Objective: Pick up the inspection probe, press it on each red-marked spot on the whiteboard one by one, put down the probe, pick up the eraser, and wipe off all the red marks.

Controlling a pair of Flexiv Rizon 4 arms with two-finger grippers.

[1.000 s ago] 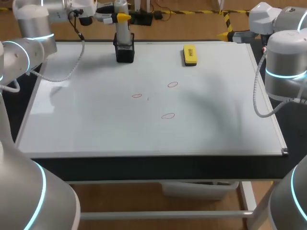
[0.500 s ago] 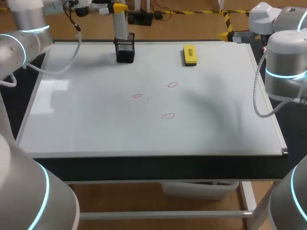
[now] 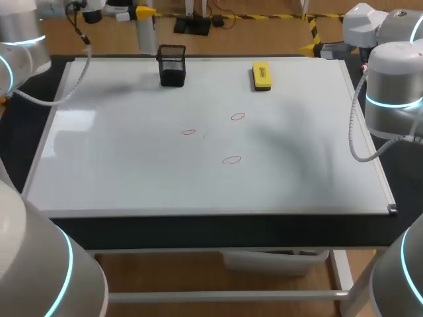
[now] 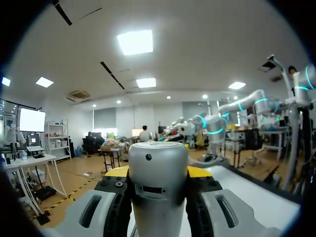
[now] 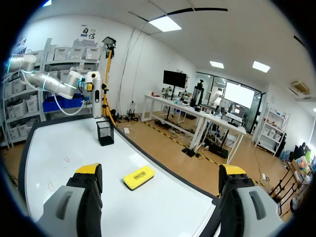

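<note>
The left hand (image 4: 157,173) is closed on the inspection probe (image 3: 145,36), a silver cylinder clamped from both sides between the yellow-tipped fingers. It holds the probe upright in the air by the far left corner of the whiteboard (image 3: 132,178), just left of the black mesh holder (image 3: 172,65) and apart from it. The holder stands on the board near its far edge. The yellow eraser (image 3: 262,75) lies flat on the board to the holder's right, well apart from it. Three red marks (image 3: 231,159) sit near the middle of the board. The right hand (image 5: 160,170) hangs with its fingers spread wide and grips nothing, the eraser ahead of it on the tabletop
</note>
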